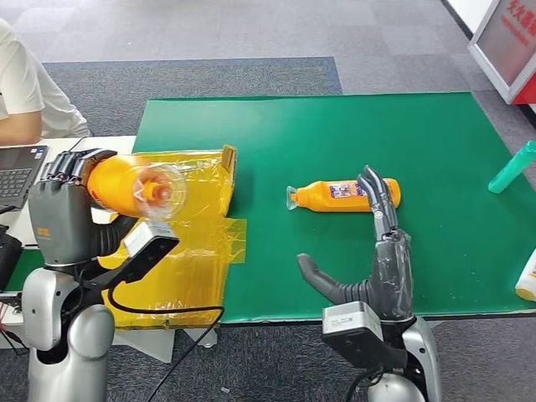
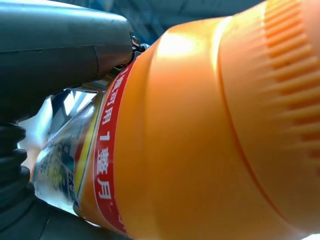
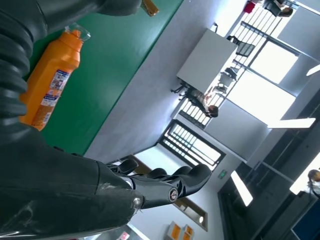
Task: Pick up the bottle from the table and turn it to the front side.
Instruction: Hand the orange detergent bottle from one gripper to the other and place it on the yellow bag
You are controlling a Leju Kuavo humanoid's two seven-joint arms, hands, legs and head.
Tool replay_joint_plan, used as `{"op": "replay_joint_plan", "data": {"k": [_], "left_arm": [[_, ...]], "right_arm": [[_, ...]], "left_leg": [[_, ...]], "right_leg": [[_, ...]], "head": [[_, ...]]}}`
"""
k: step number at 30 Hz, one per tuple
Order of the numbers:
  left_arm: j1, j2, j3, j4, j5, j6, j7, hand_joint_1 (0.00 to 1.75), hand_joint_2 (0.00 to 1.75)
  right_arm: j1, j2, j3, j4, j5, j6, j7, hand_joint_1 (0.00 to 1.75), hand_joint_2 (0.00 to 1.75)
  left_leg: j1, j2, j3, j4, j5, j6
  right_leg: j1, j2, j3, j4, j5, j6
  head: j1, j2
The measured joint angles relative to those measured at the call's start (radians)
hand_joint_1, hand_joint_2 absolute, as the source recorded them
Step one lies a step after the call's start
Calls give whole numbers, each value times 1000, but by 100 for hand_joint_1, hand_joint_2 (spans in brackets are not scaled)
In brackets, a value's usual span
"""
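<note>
On the green mat [image 1: 354,260], centre, one orange bottle [image 1: 341,195] lies flat, cap toward 9 o'clock. Right hand [image 1: 385,251] hovers over its base end, fingers spread, grasping nothing. At 9 o'clock, left hand [image 1: 60,209] grips a 2nd orange bottle [image 1: 123,186], raised above yellow plastic wrap [image 1: 189,251]. Teal item [image 1: 513,167] & white item [image 1: 528,280] at 3 o'clock, cut off by frame edge. Person's arm [image 1: 19,126] at 10 o'clock, by laptop [image 1: 19,172].

One bottle [image 1: 344,195] is lying on its side on the counter [image 1: 303,251], cap pointing left. The right hand [image 1: 379,243] is sitting just before it, fingers [image 1: 374,191] raised well above it. Left of the counter, the left hand [image 1: 63,209] is holding another bottle [image 1: 126,186] above a plastic-lined box [image 1: 208,180].
</note>
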Motion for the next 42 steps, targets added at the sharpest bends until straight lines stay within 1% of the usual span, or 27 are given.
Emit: {"op": "replay_joint_plan", "data": {"k": [3, 7, 13, 15, 18, 21, 23, 27, 30, 34, 42], "left_arm": [[0, 0, 4, 1, -28, -1, 4, 175, 175], [-28, 14, 49, 95, -107, -45, 34, 175, 175], [-57, 39, 53, 195, -108, -95, 45, 175, 175], [-67, 52, 51, 218, -108, -122, 67, 175, 175], [-94, 97, 27, 258, -108, -184, 151, 175, 175], [-133, 149, -23, 320, -108, -247, 233, 175, 175], [-153, 172, -57, 361, -108, -268, 258, 175, 175], [-183, 201, -106, 435, -108, -310, 288, 175, 175], [-194, 212, -125, 494, -108, -330, 302, 175, 175], [-197, 218, -129, 563, -108, -331, 309, 175, 175], [-185, 215, -136, 644, -108, -328, 311, 175, 175]], "right_arm": [[2, 0, 1, -5, -2, -1, -3, 0, 175], [16, -2, 0, -75, -49, -27, -39, 0, 175], [12, -11, -7, -108, -81, -48, -55, 0, 175], [13, -14, -9, -119, -87, -48, -60, 0, 175], [14, -17, -13, -134, -107, -49, -77, 0, 175], [10, -20, -19, -143, -134, -46, -94, 0, 175], [7, -21, -23, -145, -144, -42, -100, 0, 175], [-1, -22, -27, -146, -155, -35, -107, 0, 175], [-4, -23, -29, -146, -166, -30, -112, 0, 175], [-5, -23, -33, -147, -175, -24, -118, 0, 175], [-5, -25, -43, -154, -182, -18, -120, 0, 175]], "left_leg": [[0, 0, 0, 0, 0, 0], [0, 0, 0, 0, 1, 0], [0, 0, 0, 0, 1, 0], [0, 0, 0, 0, 1, 0], [0, 0, 0, 0, 1, -1], [0, 0, 0, 0, 1, -1], [0, 0, 0, 0, 2, -1], [0, 0, 0, 0, 2, -1], [0, 0, 0, 0, 2, -1], [0, 0, 0, 0, 2, -1], [0, 0, -1, 0, 2, -1]], "right_leg": [[0, 0, 0, 0, 0, 0], [0, 0, 0, 0, 1, 0], [0, 0, 0, 0, 1, 0], [0, 0, -1, 0, 1, 0], [0, 0, -1, 0, 1, 0], [1, 0, -1, 0, 1, -1], [1, 0, -1, 0, 2, -1], [0, 0, -1, 0, 2, -2], [1, 0, -1, 0, 2, -2], [1, 0, -1, 0, 2, -2], [1, 0, -1, 0, 2, -2]], "head": [[0, 0], [0, 0], [0, 0], [0, 0], [0, 0], [0, 0], [0, 0], [0, 0], [0, 0], [0, 0], [0, 0]]}}
